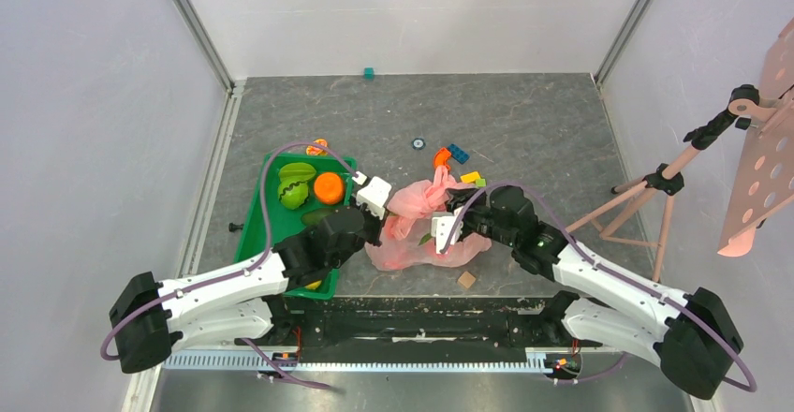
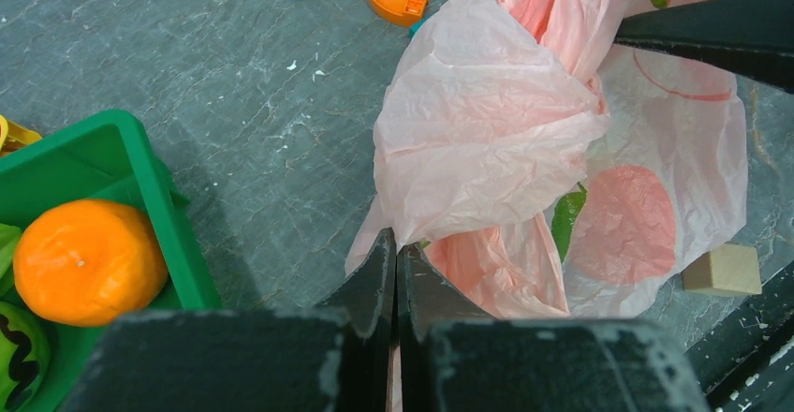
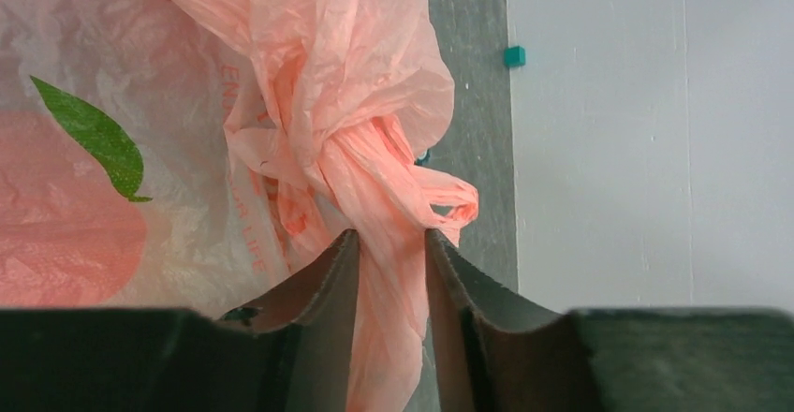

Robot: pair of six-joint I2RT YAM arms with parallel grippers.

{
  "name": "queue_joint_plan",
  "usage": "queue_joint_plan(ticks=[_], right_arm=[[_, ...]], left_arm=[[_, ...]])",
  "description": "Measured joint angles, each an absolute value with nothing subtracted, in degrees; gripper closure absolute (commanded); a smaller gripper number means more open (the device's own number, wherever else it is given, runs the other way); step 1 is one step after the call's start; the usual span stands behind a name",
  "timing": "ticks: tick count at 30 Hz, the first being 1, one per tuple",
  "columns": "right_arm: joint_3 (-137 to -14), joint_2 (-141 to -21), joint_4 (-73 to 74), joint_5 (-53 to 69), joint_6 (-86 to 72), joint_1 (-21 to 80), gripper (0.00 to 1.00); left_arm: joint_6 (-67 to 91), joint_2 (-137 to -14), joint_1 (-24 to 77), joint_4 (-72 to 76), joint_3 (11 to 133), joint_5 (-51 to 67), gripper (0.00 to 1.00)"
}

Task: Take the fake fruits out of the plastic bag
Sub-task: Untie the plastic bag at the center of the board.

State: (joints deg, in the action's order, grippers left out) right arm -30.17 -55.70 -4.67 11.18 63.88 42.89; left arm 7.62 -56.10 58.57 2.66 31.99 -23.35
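Observation:
The pink plastic bag (image 1: 421, 234) lies crumpled on the grey table between both arms, printed with a peach and a green leaf. My left gripper (image 1: 382, 227) is at the bag's left edge. In the left wrist view that gripper (image 2: 395, 243) is shut, with a thin fold of the bag (image 2: 487, 150) pinched between its fingers. My right gripper (image 1: 451, 211) is at the bag's right side. In the right wrist view the bag's (image 3: 309, 75) twisted handle runs between this gripper's (image 3: 393, 239) fingers and fills the gap at the tips. The fake fruits are in the green tray.
A green tray (image 1: 251, 229) left of the bag holds an orange ball (image 1: 329, 187) and green fruits (image 1: 292, 192). A wooden cube (image 1: 466, 280) sits by the bag's near edge. Beyond it lie an orange curved piece (image 1: 442, 156), a blue brick (image 1: 458, 153) and a chip (image 1: 418, 143). A tripod stand (image 1: 646, 187) is on the right.

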Motion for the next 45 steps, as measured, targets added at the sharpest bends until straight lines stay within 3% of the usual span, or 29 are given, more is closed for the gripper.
queue_joint_plan(ticks=[3,4,11,22,35,38,42,45], right_arm=[[-30.2,-56.1,-4.7,8.5,63.3,42.9,0.96],[-30.2,-56.2,-4.8,7.6,63.0,42.9,1.00],[-28.9,-55.1,-10.7,4.0,52.2,42.9,1.00],[-23.2,-49.8,-24.1,-9.3,14.3,42.9,1.00],[-22.8,-43.2,-13.5,-24.8,-21.6,41.6,1.00],[-21.4,-39.7,-12.0,-26.0,-24.6,41.6,0.85],[-20.9,-37.6,-11.9,-24.3,-19.9,41.3,0.46],[-21.1,-37.9,-12.1,-18.0,-9.5,41.2,0.34]], left_arm=[[7.6,-56.1,58.6,2.6,32.0,-23.4,0.98],[7.6,-56.0,58.6,2.6,32.0,-23.4,0.98],[7.7,-54.1,58.6,2.3,31.9,-23.7,0.98],[9.4,-48.4,57.7,1.2,29.3,-24.4,0.98],[11.4,-44.6,56.9,-1.0,27.1,-26.0,0.98],[11.4,-44.3,56.8,-1.2,26.8,-26.0,0.98],[11.3,-44.4,56.6,-1.4,26.8,-26.0,0.98],[11.3,-45.1,56.6,-1.4,26.9,-25.9,0.98]])
